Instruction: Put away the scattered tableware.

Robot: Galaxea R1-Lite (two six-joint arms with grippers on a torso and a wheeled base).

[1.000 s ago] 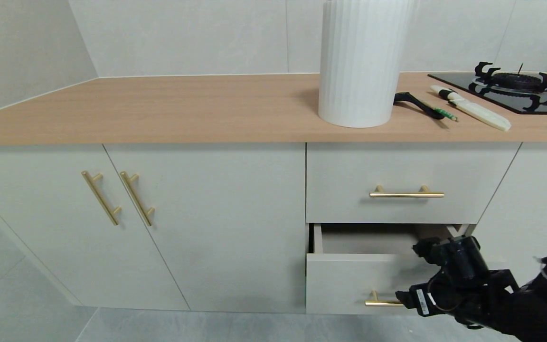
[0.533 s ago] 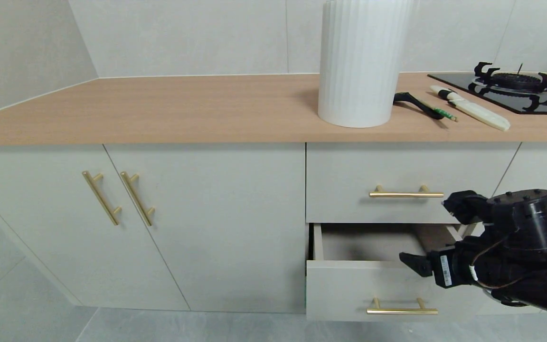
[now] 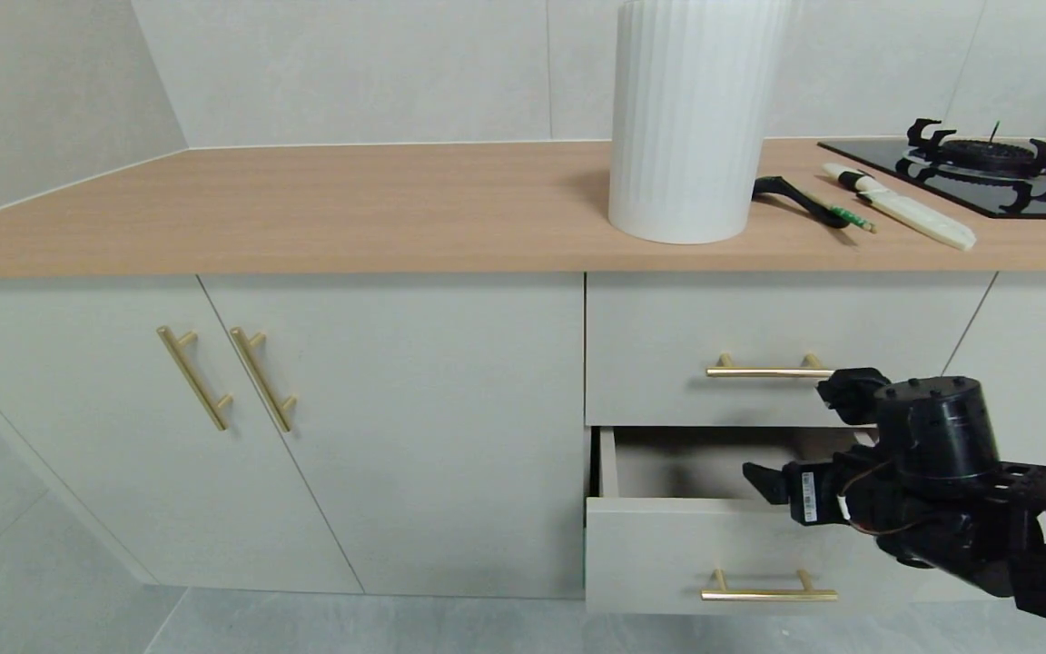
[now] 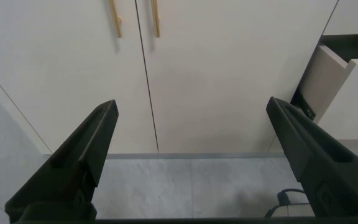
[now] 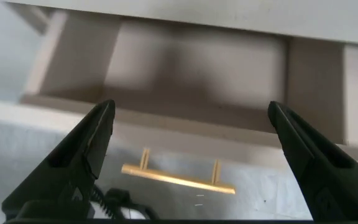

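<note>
1. The tableware lies on the tabletop [image 3: 350, 209], well above the right hand: a black-handled utensil [image 3: 791, 195], a thin green-tipped stick [image 3: 850, 218] touching or crossing it, and a cream knife-like piece [image 3: 904, 216] just beside them. None of the three has shifted over the last second.
2. They sit between the tall white ribbed container [image 3: 686, 118] and the black stove [image 3: 986, 168]. The container's top is cut off, so I cannot tell what it holds.
3. The right hand [image 3: 795, 434] has changed most. A second ago it was down at the lower drawer's handle [image 3: 768, 595]. Half a second ago it was up and off to the right, and now it has slid left, in front of the drawer opening.
4. Its fingers are spread wide with nothing between them (the right wrist view [image 5: 190, 107] shows this best).
5. The lower drawer [image 3: 668, 545] stands further out than a second ago and matches the half-second frame. From the right wrist view, the part of its inside [image 5: 197, 68] I can see is pale floor and walls.
6. The upper drawer [image 3: 668, 345] is closed, its brass handle [image 3: 764, 371] just beside the upper finger.
7. The left hand [image 4: 191, 104] hangs low before the cabinet doors [image 4: 216, 74], fingers apart and holding nothing, with the grey floor [image 4: 185, 180] beneath.
</note>
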